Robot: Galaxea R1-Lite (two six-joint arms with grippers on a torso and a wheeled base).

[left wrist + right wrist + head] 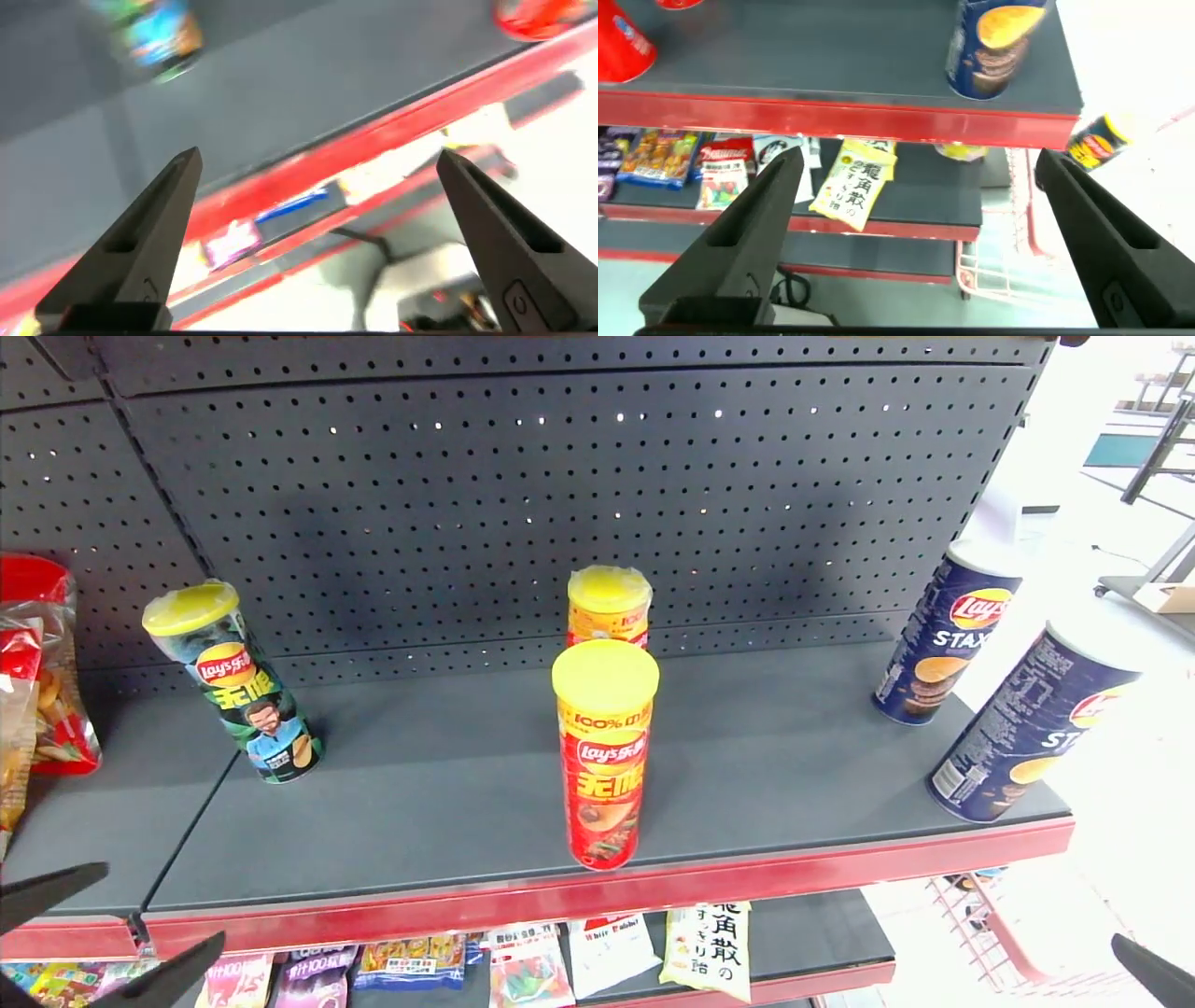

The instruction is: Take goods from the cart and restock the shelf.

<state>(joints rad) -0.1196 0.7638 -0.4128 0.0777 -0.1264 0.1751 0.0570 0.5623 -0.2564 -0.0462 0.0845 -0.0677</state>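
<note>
Five cans [602, 756], head view: upright and spaced out on the shelf [448, 784]; I judge restocking unfinished.
Left wrist view: my left gripper [318, 159] spread wide, empty, facing the shelf's red edge.
Right wrist view: my right gripper [920, 154] spread wide, empty; cart [999, 271] beyond.

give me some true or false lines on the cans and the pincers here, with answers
1. The red can stands near the front edge of the shelf. True.
2. The green can lies on its side. False: it stands on its base.
3. The blue cans are at the shelf's left end. False: both stand at its right end.
4. The right pincer is open and empty. True.
5. The left pincer holds a can. False: it is open and empty, in front of the shelf edge.
</note>
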